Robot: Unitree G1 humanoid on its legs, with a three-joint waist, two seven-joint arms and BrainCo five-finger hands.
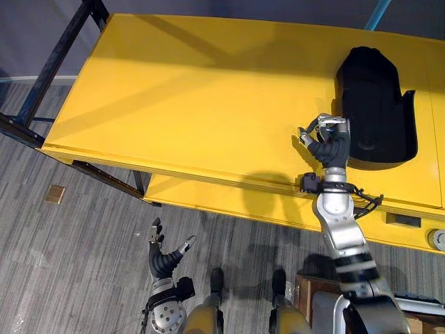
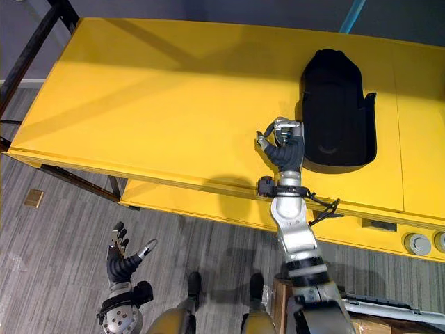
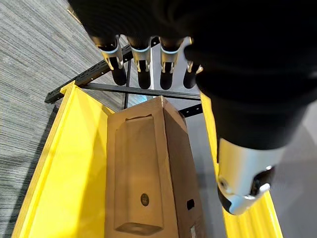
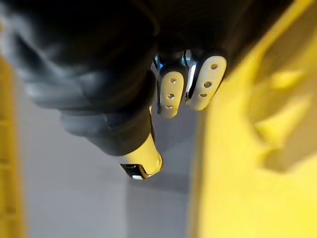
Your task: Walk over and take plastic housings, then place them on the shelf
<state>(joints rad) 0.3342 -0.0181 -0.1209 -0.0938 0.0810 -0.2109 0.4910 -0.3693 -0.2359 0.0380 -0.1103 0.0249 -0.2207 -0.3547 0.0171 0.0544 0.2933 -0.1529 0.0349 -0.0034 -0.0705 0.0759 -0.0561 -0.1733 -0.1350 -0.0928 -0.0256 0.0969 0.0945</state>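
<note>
Reaches over the near edge of the yellow shelf [image 1: 195, 104] with the right hand [image 1: 328, 147], fingers curled in on themselves, thumb out to the left, clasping nothing. Holds that hand just left of the black plastic housing [image 1: 372, 97], a long rounded shell lying flat on the right part of the yellow top, narrow end far, wider notched end near; cannot tell whether touching its side or barely apart. Hangs the left hand [image 1: 163, 259] low at the near left over the grey floor [image 1: 69, 278], fingers straight and spread, empty; looks past those fingers, in the left wrist view, onto a tall cardboard box [image 3: 148, 168] between yellow walls [image 3: 59, 163] below a black frame bar [image 3: 133, 88]. Reads as the grasp step on the housing, or equally as a let-go with the housing already set on the shelf; cannot settle that from here. If a pick-up: calls for opening the curled fingers, shifting right onto the housing's near left rim, and closing round the thin wall, thumb on one face and fingers on the other. Probably a light, stiff, smooth shell, apt to slide on the glossy top under a sideways push, so better gripped than nudged. If placed: calls only for drawing the arm back without dragging the shell toward the near edge.
</note>
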